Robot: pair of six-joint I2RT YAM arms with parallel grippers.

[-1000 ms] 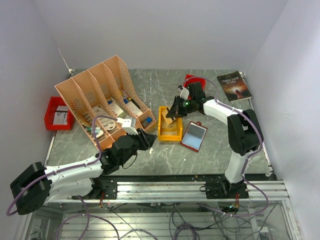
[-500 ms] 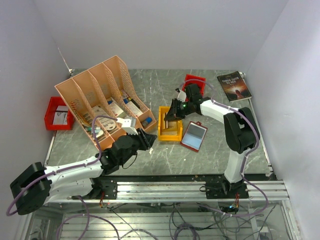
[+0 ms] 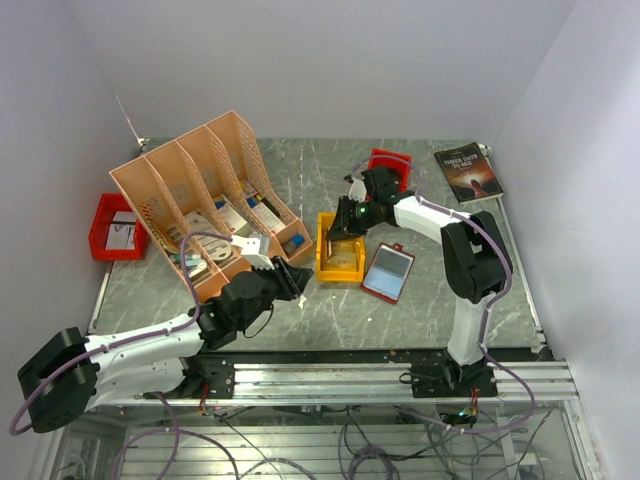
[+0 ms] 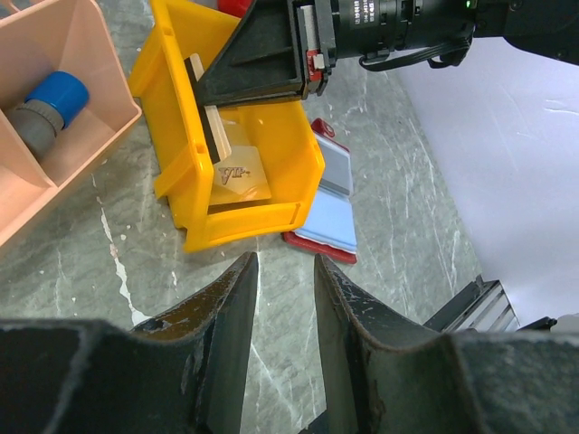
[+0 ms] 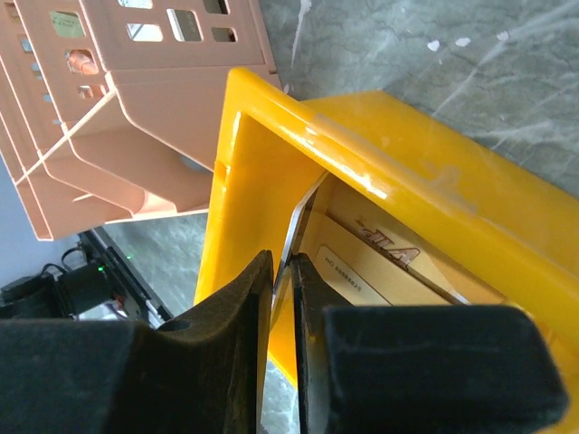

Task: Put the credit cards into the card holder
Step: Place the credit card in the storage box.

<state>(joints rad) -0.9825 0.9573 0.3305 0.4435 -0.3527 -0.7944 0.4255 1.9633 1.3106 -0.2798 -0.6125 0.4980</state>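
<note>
Right gripper: jaws pinched on one credit card, held on edge inside yellow bin. Other credit cards: flat in the bin, count unclear. Left gripper: jaws slightly parted, holding nothing, over bench. Card holder: open, just right of bin.

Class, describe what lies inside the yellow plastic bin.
In the yellow plastic bin, orange-yellow credit cards lie flat; the right gripper pinches one thin card on edge between its jaws. Anything beneath those is covered.
</note>
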